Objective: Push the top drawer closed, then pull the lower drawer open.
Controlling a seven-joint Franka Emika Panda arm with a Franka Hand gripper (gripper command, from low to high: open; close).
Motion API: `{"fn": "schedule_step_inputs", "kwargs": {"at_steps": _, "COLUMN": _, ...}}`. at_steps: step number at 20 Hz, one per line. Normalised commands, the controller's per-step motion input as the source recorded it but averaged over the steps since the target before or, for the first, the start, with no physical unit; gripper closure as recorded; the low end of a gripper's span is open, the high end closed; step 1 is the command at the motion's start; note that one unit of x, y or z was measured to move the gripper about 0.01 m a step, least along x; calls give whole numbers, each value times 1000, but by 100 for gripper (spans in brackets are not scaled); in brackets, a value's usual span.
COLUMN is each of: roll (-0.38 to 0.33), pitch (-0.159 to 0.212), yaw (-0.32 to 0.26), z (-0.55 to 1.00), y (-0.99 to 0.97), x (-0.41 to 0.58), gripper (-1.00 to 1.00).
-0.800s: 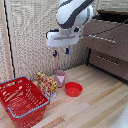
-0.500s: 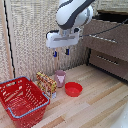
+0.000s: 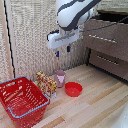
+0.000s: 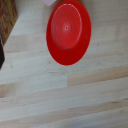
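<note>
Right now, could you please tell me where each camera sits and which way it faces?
Exterior view: off the arm, facing the gripper, top drawer, lower drawer, red basket and red bowl; arm and gripper show.
Wrist view: on the wrist, looking down at the wooden floor; none of the robot shows.
Shared: the red bowl.

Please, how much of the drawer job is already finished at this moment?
Nothing looks done. The top drawer stands pulled out and the lower drawer looks shut. The gripper hangs in the air above the red bowl, touching neither. Both the push and the pull remain.
</note>
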Motion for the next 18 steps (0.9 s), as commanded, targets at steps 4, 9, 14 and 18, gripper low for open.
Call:
{"fn": "schedule_step_inputs", "kwargs": {"at_steps": 4, "roll": -327, "pitch": -16, "yaw": 152, "z": 206, "y": 0, "x": 0, "gripper": -100}}
{"fn": "schedule_step_inputs", "kwargs": {"at_steps": 9, "roll": -334, "pitch": -14, "yaw": 146, "z": 197, "y": 0, "x": 0, "gripper": -100}}
{"fn": "schedule_step_inputs", "kwargs": {"at_steps": 14, "roll": -341, "pitch": -14, "yaw": 140, "z": 187, "y": 0, "x": 0, "gripper": -100}}
{"fn": "schedule_step_inputs", "kwargs": {"at_steps": 18, "roll": -354, "pitch": -1, "yaw": 110, "z": 197, "y": 10, "x": 0, "gripper": -100}}
